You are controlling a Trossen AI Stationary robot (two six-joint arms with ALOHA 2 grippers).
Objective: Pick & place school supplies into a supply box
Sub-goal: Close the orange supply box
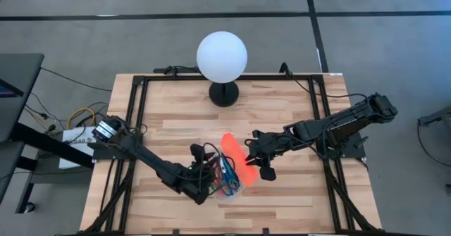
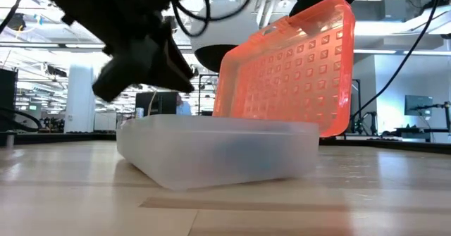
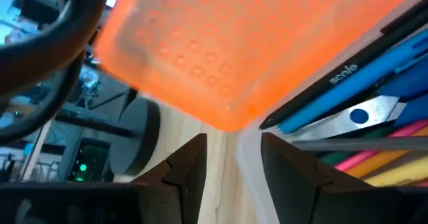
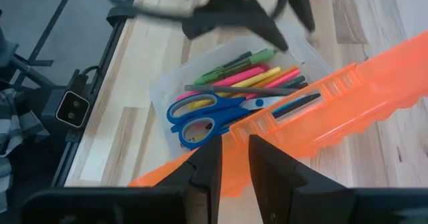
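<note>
The clear pencil case (image 1: 229,187) sits near-centre on the desk, supplies inside. Right end effector (image 4: 231,158) pinches its orange lid's (image 4: 321,127) rim: light, stiff, slippery. Left end effector (image 3: 233,158) open, empty.

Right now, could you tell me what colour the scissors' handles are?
Blue; the scissors show best in the right wrist view.

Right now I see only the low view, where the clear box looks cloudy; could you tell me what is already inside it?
Observer: Blue-handled scissors lie in the supply box beside pink, green, yellow and orange pens.
Operator: Thank you; what holds the orange lid up?
Observer: The right gripper has its jaws on the orange lid, at its edge.
Operator: And the left arm?
Observer: The left gripper hovers above the box, jaws apart, clear of its wall.
</note>
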